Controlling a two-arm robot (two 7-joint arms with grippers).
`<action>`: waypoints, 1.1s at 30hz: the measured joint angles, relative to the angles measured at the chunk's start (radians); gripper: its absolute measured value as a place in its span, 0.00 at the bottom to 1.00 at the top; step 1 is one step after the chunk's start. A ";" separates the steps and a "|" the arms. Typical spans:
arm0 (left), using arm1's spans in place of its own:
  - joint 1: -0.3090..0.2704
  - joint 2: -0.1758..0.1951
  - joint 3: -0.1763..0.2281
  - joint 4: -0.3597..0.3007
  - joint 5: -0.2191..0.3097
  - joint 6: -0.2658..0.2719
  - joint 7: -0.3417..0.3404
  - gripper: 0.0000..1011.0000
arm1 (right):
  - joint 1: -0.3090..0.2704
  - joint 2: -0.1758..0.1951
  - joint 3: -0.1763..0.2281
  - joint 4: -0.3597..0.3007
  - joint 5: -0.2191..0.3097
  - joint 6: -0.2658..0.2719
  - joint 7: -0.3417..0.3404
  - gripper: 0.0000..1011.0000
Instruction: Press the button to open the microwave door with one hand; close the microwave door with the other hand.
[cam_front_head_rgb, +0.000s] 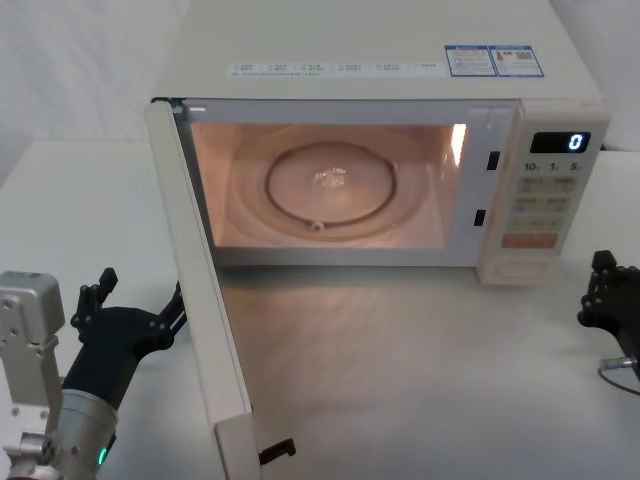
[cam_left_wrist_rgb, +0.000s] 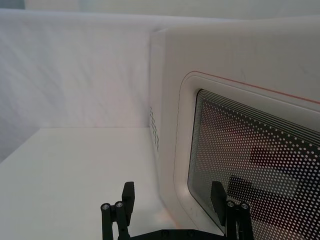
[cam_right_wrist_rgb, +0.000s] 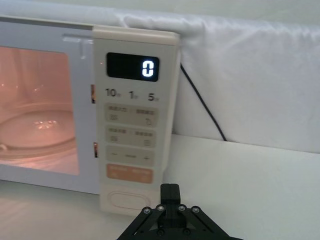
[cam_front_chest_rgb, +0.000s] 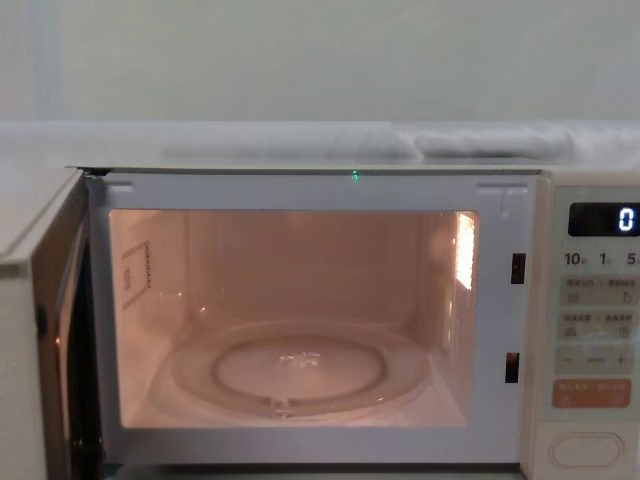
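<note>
While the microwave door (cam_front_head_rgb: 195, 290) is standing wide open, swung out toward the robot on its left-side hinge, the scene is reading like this:

microwave (cam_front_head_rgb: 400, 60): sitting on the white counter (cam_front_head_rgb: 420, 380), cavity lit pinkish, glass turntable (cam_front_head_rgb: 335, 190) lying inside, nothing on it.
door: projecting forward edge-on in the head view; its latch hook (cam_front_head_rgb: 277, 452) is showing at the near end; the left wrist view is looking at its outer face with the dotted dark window (cam_left_wrist_rgb: 260, 165) and thin pink outline.
control panel (cam_right_wrist_rgb: 132, 125): sitting at the right of the cavity, black display (cam_right_wrist_rgb: 133, 67) showing "0", orange key (cam_right_wrist_rgb: 129, 173) lying just above the button.
button (cam_right_wrist_rgb: 126, 199): sitting lowest on the panel, wide cream oval-cornered; nothing is touching it.
left claw (cam_front_head_rgb: 135, 315): hovering just left of the open door, on its outer side, fingers spread open, gripping nothing; in the left wrist view one finger (cam_left_wrist_rgb: 218, 197) is showing against the window, but contact is unclear.
right claw (cam_front_head_rgb: 610, 295): hanging over the counter at the right, a little in front of the panel and apart from it; whether it is open or closed, cannot tell.
power cable (cam_right_wrist_rgb: 202, 102): running down behind the microwave on the right.
</note>
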 joint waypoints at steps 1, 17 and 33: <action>0.000 0.000 0.000 0.000 0.000 0.000 0.000 0.99 | 0.000 0.002 0.003 -0.001 0.002 0.001 0.002 0.00; 0.000 0.000 0.000 0.000 0.000 0.000 0.000 0.99 | -0.001 0.020 0.025 -0.011 0.023 0.018 0.024 0.00; 0.000 0.000 0.000 0.000 0.000 0.000 0.000 0.99 | -0.001 0.019 0.024 -0.011 0.022 0.016 0.022 0.42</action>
